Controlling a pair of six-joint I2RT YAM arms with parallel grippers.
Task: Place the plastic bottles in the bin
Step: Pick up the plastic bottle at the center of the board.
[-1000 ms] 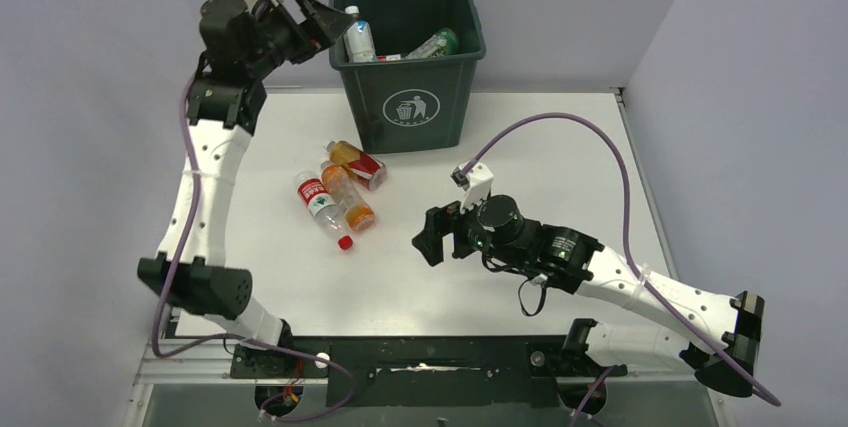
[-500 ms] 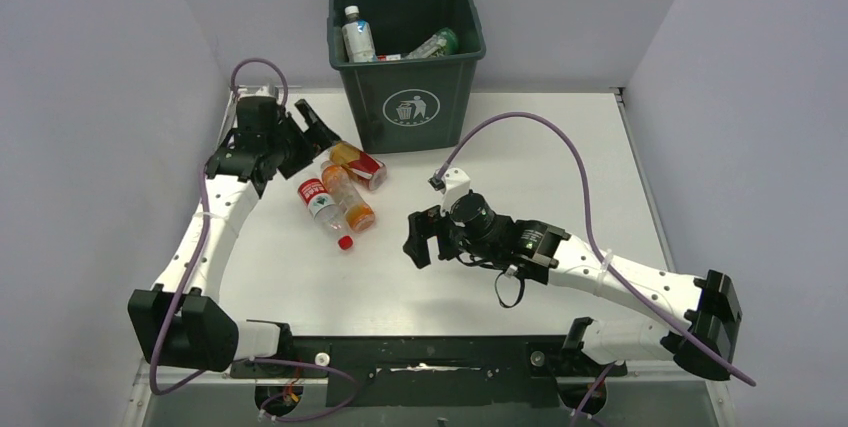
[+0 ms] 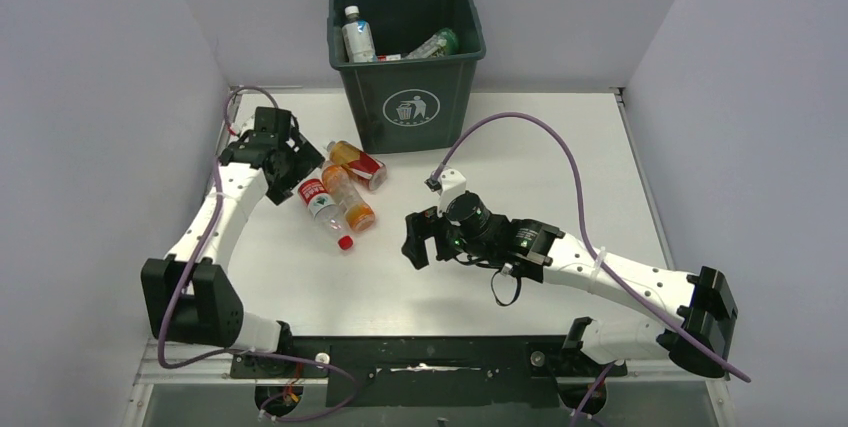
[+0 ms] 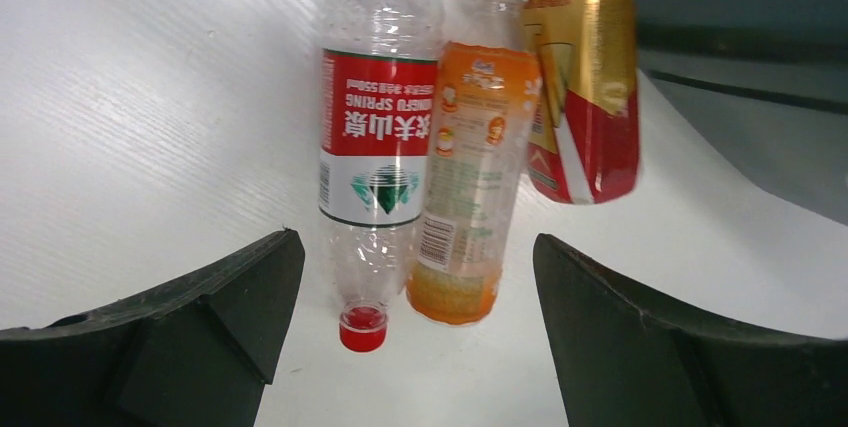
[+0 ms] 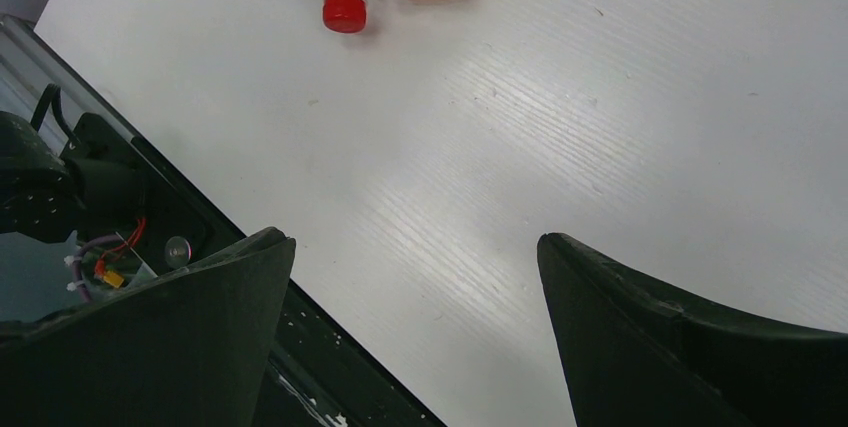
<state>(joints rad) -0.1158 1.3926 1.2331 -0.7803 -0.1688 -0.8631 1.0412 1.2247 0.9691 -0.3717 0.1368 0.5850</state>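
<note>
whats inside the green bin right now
Inside the bin, a white-capped clear bottle shows at the left and a green-labelled bottle lies at the right. Anything deeper is covered by the bin's near side and shadow.

The bin stands at the far middle of the tabletop, with several bottles inside it. In front of the bin and to its left, two more bottles and a can lie close side by side on the tabletop. The left claw sits just left of this group, and the right claw sits to its right, nearer the arm bases.
</note>
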